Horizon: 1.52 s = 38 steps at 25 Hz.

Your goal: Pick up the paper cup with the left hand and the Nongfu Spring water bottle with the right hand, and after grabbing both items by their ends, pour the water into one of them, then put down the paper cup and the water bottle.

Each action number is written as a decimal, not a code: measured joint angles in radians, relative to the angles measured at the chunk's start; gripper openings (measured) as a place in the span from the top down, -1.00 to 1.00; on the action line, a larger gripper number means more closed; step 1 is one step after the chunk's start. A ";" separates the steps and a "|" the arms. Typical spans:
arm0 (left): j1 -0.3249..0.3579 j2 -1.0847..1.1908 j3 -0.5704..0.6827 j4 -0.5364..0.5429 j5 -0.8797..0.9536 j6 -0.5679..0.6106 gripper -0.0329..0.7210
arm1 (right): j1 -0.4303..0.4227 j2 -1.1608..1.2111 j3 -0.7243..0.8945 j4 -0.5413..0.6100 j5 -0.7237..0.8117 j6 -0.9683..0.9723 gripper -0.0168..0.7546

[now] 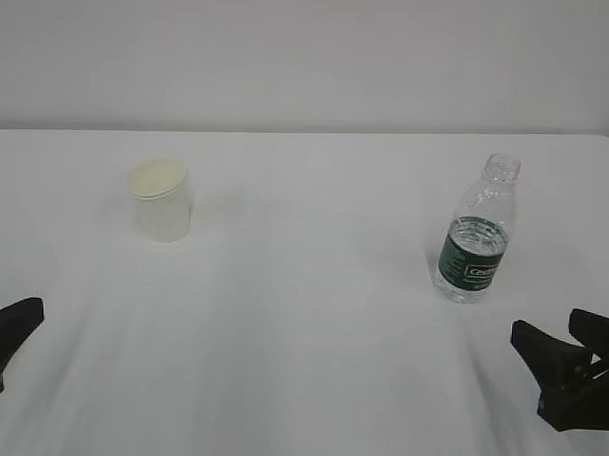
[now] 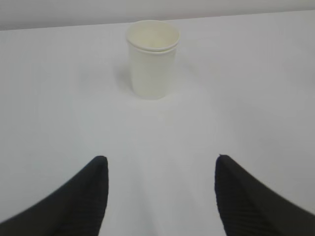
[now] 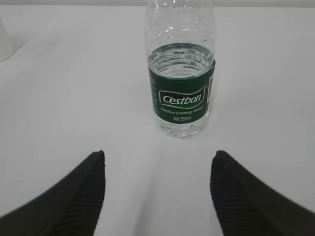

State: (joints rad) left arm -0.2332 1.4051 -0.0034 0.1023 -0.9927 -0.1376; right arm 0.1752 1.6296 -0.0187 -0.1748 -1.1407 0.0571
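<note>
Exterior view: left hand and right hand nearest, low over white desk, jaws spread wide, empty. Beyond right hand, Cestbon water bottle upright, capless, part full: thin plastic, likely crushable, grip label band gently. Far left of bottle, paper cup upright: light, flimsy, grip mid-wall.

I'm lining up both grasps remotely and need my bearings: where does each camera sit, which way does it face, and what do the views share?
Exterior view: sits at the near edge of the table, slanting down toward the far wall; both grippers' tips show at the bottom corners.
Left wrist view: rides the left arm, facing the upright paper cup; open left hand jaws frame the bottom.
Right wrist view: rides the right arm, facing the capless water bottle; open right hand jaws below.
Shared: exterior shows both cup and bottle.
</note>
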 joint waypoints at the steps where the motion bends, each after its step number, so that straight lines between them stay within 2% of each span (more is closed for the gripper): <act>1: 0.000 0.032 0.000 0.000 -0.039 0.000 -0.37 | 0.000 0.000 0.000 0.000 0.000 0.000 -0.34; 4: 0.000 0.124 -0.002 0.000 -0.130 0.000 -0.37 | 0.000 0.000 0.000 0.000 0.000 0.000 -0.34; 10: 0.000 0.233 -0.018 -0.016 -0.147 -0.002 -0.37 | 0.000 0.002 0.000 0.000 -0.002 0.000 -0.34; 21: 0.000 0.237 -0.018 -0.035 -0.150 -0.002 -0.37 | 0.000 0.039 -0.043 -0.002 -0.005 -0.139 -0.34; 31: 0.000 0.237 -0.018 -0.037 -0.152 -0.002 -0.37 | 0.000 0.122 -0.073 -0.002 -0.005 -0.130 -0.35; 38: 0.000 0.237 -0.018 -0.037 -0.152 -0.002 -0.37 | 0.000 0.168 -0.122 -0.002 -0.008 -0.102 -0.43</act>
State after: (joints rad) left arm -0.2332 1.6421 -0.0218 0.0656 -1.1450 -0.1392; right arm 0.1752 1.7979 -0.1411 -0.1765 -1.1486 -0.0453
